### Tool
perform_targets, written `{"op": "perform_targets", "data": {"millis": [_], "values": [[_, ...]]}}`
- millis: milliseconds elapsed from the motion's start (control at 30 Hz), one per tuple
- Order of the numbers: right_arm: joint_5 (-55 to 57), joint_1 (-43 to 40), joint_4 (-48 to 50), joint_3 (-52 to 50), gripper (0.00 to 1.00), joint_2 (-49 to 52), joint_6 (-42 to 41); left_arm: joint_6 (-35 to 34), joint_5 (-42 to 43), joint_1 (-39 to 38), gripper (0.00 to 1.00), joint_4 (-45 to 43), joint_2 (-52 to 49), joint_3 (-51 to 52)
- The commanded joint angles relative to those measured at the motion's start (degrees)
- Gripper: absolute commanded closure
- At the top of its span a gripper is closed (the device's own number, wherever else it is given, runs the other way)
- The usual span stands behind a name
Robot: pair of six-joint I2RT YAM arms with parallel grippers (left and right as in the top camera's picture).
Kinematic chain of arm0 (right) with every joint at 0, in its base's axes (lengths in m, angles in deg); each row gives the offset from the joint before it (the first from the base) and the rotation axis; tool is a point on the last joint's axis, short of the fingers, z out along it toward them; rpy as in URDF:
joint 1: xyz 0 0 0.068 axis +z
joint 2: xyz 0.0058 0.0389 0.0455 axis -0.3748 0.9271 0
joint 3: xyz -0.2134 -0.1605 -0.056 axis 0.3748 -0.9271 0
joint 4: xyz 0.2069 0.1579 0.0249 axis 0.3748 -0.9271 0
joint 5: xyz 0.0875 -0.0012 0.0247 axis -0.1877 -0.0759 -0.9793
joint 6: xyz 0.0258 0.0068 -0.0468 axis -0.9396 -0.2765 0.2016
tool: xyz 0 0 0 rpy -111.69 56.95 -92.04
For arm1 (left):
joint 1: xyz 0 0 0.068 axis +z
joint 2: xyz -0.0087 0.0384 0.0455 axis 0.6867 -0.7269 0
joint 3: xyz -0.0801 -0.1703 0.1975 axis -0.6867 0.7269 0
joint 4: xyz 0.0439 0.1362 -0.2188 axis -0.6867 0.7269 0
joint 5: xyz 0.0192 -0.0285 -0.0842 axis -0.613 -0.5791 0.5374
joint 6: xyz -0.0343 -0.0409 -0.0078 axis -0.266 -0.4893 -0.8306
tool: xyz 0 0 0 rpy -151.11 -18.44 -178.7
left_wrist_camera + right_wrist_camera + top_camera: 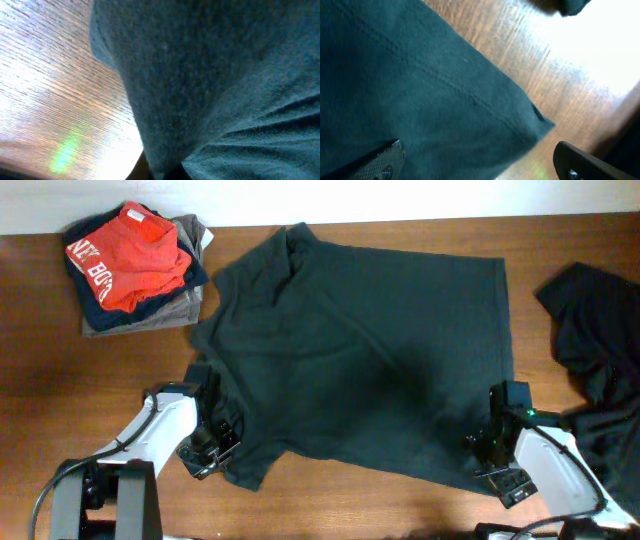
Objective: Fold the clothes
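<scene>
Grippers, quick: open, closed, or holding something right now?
Left gripper: closed, holding the dark green T-shirt.
Right gripper: open, fingers either side of the T-shirt's hem corner.

Runs plain dark teal across the T-shirt (370, 350); shows red with white lettering atop the folded pile (135, 270), navy and grey beneath; black on the heap (600, 340); brown wood grain on the table (40, 380)

On the wooden table (60, 380), a dark T-shirt (360, 350) is spread between the left gripper (215, 448) and right gripper (490, 442). Folded clothes (135, 270) are stacked beyond the left one, and black cloth (600, 340) is heaped outside the right.
</scene>
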Motion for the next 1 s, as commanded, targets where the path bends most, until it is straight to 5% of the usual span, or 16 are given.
{"op": "perform_targets", "data": {"millis": [0,500,967], "values": [[1.1,0.3,0.4,-0.4,0.01,2.6,-2.6,0.9,-1.0,-0.2,0.99,0.3,-0.6,0.5],[1.3,-0.8,-3.4,-2.3,0.01,3.7,-9.5,1.0,-1.1,-0.2,0.98,0.3,-0.6,0.5],[-0.8,-3.8,3.2,-5.2,0.01,3.0,-6.3,2.2,-2.1,-0.2,0.99,-0.2,-0.6,0.5]]}}
